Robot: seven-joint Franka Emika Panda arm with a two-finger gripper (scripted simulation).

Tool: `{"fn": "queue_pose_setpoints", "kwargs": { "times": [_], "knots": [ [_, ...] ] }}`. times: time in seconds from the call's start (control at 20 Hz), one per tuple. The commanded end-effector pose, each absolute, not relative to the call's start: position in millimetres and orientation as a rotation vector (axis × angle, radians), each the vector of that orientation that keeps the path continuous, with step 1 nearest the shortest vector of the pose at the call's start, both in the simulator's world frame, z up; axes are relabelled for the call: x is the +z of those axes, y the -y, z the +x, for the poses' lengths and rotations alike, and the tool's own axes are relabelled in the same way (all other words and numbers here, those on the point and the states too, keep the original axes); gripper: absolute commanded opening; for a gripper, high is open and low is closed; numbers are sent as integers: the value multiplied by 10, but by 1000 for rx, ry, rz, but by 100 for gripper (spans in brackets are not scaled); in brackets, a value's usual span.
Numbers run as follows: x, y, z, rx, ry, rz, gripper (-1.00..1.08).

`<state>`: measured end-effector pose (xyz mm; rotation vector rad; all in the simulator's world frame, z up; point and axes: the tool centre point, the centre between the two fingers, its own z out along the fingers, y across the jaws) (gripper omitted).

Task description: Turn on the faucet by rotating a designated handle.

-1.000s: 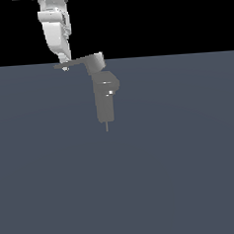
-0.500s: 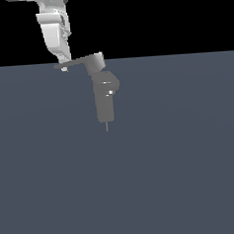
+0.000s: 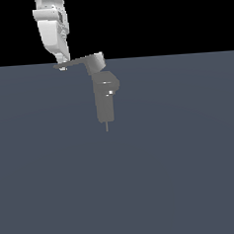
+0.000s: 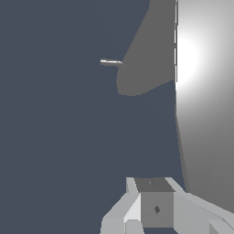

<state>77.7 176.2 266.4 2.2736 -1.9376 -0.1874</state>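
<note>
The faucet (image 3: 106, 100) is a grey upright column with a thin pin (image 3: 107, 127) at its tip and a block (image 3: 95, 62) on top. The handle (image 3: 73, 63), a thin flat lever, reaches from that block toward the exterior view's left. My gripper (image 3: 61, 62) hangs from the white arm right at the lever's pointed end and touches it. In the wrist view the handle (image 4: 205, 91) is a broad bright surface close beside my gripper (image 4: 155, 203), with the faucet (image 4: 144, 59) and its pin (image 4: 109, 61) beyond. No gap shows between the fingers, and nothing is held.
A flat dark blue-grey floor (image 3: 143, 186) spreads around the faucet. The white arm (image 3: 50, 24) comes down from above at the exterior view's left. No other objects are in view.
The white arm has shifted slightly toward the exterior view's left; the lever looks unchanged. The faucet column has stayed put.
</note>
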Motion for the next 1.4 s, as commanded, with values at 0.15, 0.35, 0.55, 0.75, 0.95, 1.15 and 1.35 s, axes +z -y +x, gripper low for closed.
{"fn": "queue_pose_setpoints", "kwargs": {
  "times": [0.15, 0.35, 0.55, 0.75, 0.95, 1.15, 1.35],
  "knots": [
    [2691, -1739, 643, -190, 1936, 2270, -100],
    [2709, -1728, 552, -190, 1936, 2270, -100],
    [2727, -1717, 457, -190, 1936, 2270, -100],
    [2747, -1705, 359, -190, 1936, 2270, -100],
    [2769, -1689, 259, -190, 1937, 2270, -100],
    [2789, -1677, 155, -190, 1937, 2270, -100],
    [2811, -1665, 49, -190, 1937, 2270, -100]
  ]
}}
